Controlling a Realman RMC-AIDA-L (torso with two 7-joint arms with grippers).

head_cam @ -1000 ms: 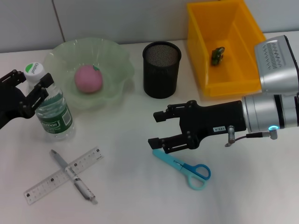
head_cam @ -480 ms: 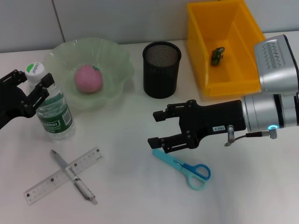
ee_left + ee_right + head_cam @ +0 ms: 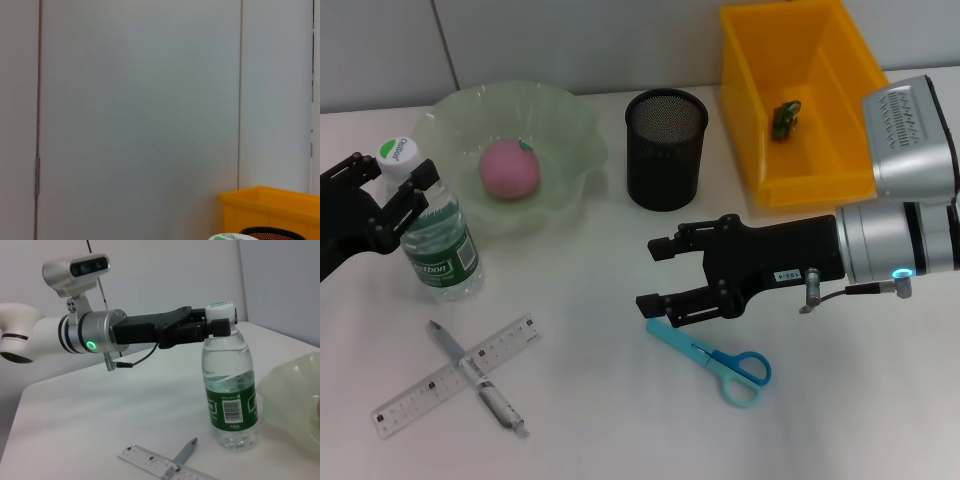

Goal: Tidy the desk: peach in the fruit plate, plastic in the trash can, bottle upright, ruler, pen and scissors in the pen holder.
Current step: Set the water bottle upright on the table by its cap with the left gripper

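Observation:
The bottle (image 3: 438, 245) stands upright at the desk's (image 3: 590, 420) left, and my left gripper (image 3: 388, 172) is shut on its neck just under the cap; the right wrist view shows this grip on the bottle (image 3: 231, 390) by the left gripper (image 3: 216, 328). My right gripper (image 3: 652, 275) hangs open just above the blade end of the scissors (image 3: 712, 352). The peach (image 3: 510, 168) lies in the fruit plate (image 3: 570, 130). The plastic (image 3: 785, 118) sits in the trash can (image 3: 810, 185). The pen (image 3: 478, 378) lies across the ruler (image 3: 420, 398) at front left. The pen holder (image 3: 665, 148) stands at mid-back.
The bottle stands close to the fruit plate's near rim. The trash can (image 3: 272, 210) and the pen holder's rim (image 3: 270, 232) show low in the left wrist view under a grey wall. The right arm's silver body lies over the desk's right side.
The bottle and my left gripper have shifted slightly to the right, toward the fruit plate. The right gripper has stayed where it was.

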